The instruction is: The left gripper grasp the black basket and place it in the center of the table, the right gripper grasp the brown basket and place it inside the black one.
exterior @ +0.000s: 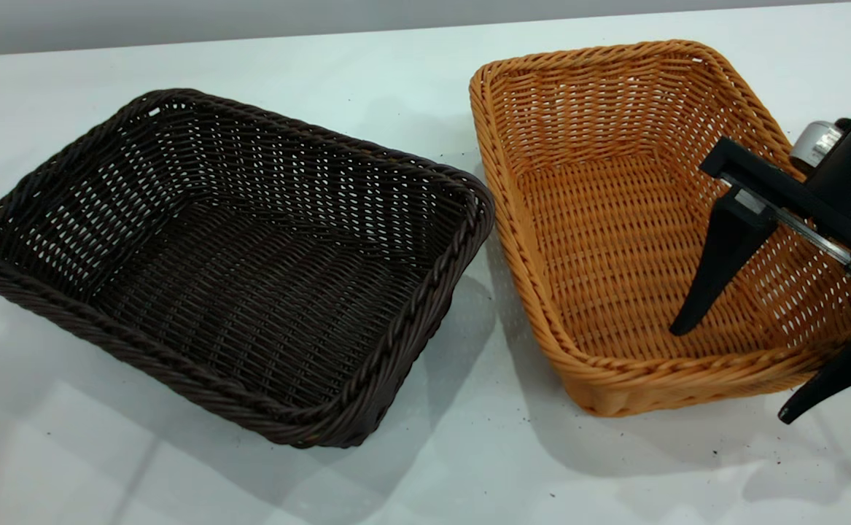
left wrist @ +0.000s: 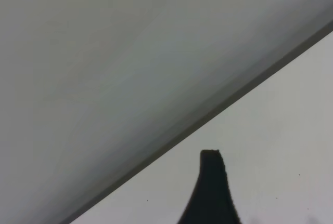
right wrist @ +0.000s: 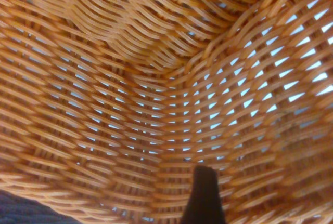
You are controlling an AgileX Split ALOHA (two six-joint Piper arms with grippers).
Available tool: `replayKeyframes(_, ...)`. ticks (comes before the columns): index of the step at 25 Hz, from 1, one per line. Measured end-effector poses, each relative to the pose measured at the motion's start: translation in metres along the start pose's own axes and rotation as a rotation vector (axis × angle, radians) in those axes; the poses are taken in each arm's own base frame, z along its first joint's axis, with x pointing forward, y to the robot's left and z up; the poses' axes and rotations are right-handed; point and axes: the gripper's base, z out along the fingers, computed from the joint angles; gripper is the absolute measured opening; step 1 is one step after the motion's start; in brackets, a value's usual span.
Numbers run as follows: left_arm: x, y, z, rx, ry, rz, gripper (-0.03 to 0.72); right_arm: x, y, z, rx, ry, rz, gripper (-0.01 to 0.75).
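The black basket (exterior: 235, 255) lies on the white table (exterior: 469, 467) left of centre, empty. Beside it on the right, close but not touching, is the brown basket (exterior: 615, 240), also empty. My right gripper (exterior: 733, 373) is open and straddles the brown basket's front wall near its right corner, with one finger (exterior: 717, 262) inside and the other finger (exterior: 826, 383) outside. Its wrist view shows one finger (right wrist: 203, 198) against the brown basket's weave (right wrist: 156, 78). My left gripper (left wrist: 263, 198) is out of the exterior view, open over bare table (left wrist: 291, 130), with only one finger (left wrist: 210, 193) showing.
A grey wall (left wrist: 104, 52) runs behind the table's far edge (exterior: 396, 29). White tabletop with small dark specks stretches in front of both baskets and to the far left.
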Motion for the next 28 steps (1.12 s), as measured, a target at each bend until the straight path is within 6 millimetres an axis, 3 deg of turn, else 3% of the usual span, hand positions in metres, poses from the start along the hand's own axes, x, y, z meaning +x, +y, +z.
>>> replayKeyframes(7, 0.0, 0.0, 0.0, 0.0, 0.0, 0.0, 0.499, -0.011, 0.003, -0.001, -0.028, -0.124, -0.074, 0.505)
replayKeyframes(23, 0.001, 0.0, 0.0, 0.005, 0.006, 0.0, 0.499, -0.042, 0.016, -0.012, -0.145, -0.491, -0.131, 0.121)
replayKeyframes(28, 0.001, 0.0, 0.0, 0.005, 0.006, 0.0, 0.499, -0.051, 0.018, -0.018, -0.163, -0.619, -0.139, 0.107)
